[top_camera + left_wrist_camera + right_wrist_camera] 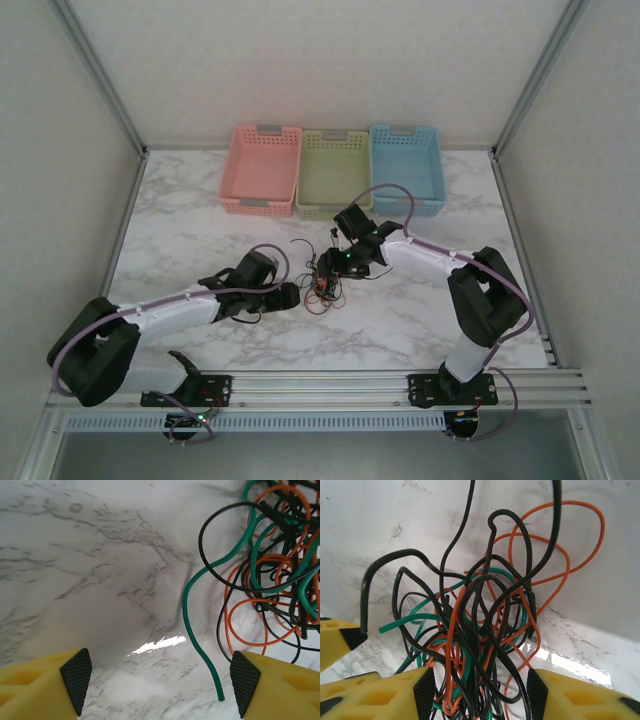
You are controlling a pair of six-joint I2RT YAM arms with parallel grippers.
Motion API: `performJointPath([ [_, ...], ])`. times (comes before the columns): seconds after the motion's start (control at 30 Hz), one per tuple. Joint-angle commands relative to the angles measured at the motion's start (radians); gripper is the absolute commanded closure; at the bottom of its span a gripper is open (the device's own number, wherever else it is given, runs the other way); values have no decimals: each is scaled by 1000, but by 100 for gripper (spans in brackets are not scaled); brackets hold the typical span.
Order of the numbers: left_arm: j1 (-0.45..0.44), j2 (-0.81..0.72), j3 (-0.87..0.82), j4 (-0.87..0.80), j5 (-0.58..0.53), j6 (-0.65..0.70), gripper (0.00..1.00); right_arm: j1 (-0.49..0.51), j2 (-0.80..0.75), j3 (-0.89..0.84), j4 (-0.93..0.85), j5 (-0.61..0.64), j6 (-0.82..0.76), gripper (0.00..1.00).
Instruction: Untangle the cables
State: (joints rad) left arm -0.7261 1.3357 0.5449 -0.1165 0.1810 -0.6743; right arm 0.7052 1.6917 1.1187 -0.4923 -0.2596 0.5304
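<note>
Looking down from the top view first, I see the cables [322, 285] as one small dark knot on the marble table [200, 210]. It lies between the left claw [293, 296] and the right claw [343, 262], both close at its edges.

Through the left wrist, the left claw [160, 680] stands wide apart and holds nothing. The cables [275, 570] sit ahead of it and off to one side, with black, orange and green loops crossing each other. One green cable [192, 625] trails out, and its cut end lies on the table between the pads [77, 677], near the one closest to the knot. If I closed here, I judge the pad could nudge that end aside. It could also catch it so near the tip that it slips out on the pull.

Through the right wrist, the right claw [480, 695] is parted too. The thick of the cables [485, 630] stands up between its pads [426, 692], and I see nothing squeezed. The strands look thin, springy and threaded through one another, and black strands reach furthest ahead. Clamping here would likely take many at once, and pulling would then tighten the knot or drag the whole lot along
</note>
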Motion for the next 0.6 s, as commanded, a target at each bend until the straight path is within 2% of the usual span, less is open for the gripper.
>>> performJointPath([
  [0.0,-24,42,20,59,0,5,25,8,-54,19,-39,41,-26,45],
  [0.1,-39,78,33,67,-6,10,28,8,-83,13,-43,46,-31,45],
  [0.2,-47,106,36,79,-11,12,37,8,-112,11,-54,59,-36,45],
  [0.47,-49,115,30,87,-10,15,81,8,-161,18,-81,89,-39,45],
  [0.57,-50,83,29,78,-12,16,90,8,-168,24,-87,93,-41,45],
])
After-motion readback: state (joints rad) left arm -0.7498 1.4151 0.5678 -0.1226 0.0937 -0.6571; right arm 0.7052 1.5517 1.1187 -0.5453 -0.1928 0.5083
